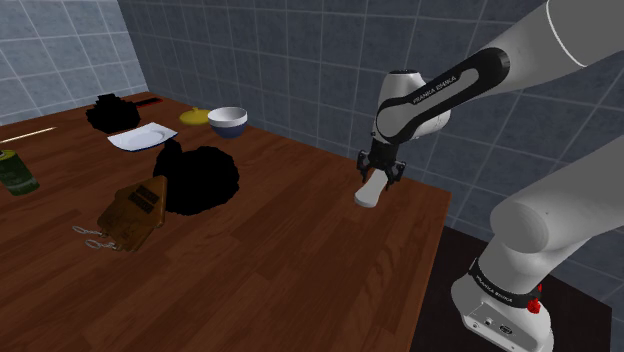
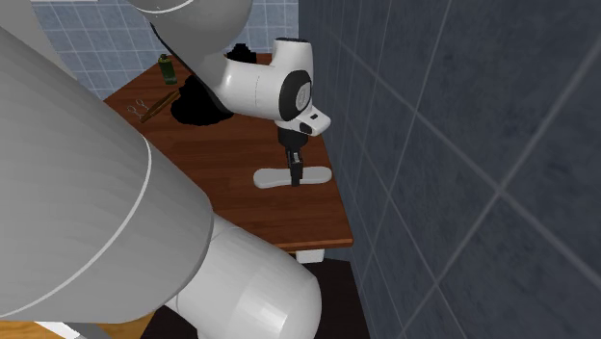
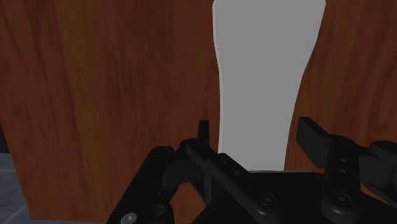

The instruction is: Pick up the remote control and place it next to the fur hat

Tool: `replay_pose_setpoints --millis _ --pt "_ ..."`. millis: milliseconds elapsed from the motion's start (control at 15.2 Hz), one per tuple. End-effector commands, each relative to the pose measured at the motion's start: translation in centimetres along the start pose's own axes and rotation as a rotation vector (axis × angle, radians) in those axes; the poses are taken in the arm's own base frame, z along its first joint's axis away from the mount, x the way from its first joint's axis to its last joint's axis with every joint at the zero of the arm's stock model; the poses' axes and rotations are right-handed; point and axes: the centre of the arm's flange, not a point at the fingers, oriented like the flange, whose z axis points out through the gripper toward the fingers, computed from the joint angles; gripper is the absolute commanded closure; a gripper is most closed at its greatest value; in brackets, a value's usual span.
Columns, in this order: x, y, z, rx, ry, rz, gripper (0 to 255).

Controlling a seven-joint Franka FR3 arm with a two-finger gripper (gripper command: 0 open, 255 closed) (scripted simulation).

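The remote control is a plain pale grey, elongated slab lying on the dark wooden table, near the edge by the tiled wall. My black gripper hangs straight down over its middle. Seen from the wrist, the open gripper straddles the remote, with a thin gap at each finger, so nothing is clasped. From the other side, the gripper sits low across the remote. The fur hat is a black shaggy mass further along the table toward the shoulder view's left.
A brown laced object lies beside the hat. Behind it are a white plate, a blue-and-white bowl, a yellow item and another black lump. A green can stands at the far left.
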Motion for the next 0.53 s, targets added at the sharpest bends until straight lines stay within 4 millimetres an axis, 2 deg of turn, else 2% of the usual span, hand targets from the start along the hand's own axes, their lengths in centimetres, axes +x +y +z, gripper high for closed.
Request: replay_pose_setpoints --millis 0,132,462 --pt "0.0 0.0 0.0 0.000 0.000 0.000 255" --pt "0.0 0.0 0.0 0.000 0.000 0.000 255" --pt "0.0 0.0 -2.6 0.000 0.000 0.000 255"
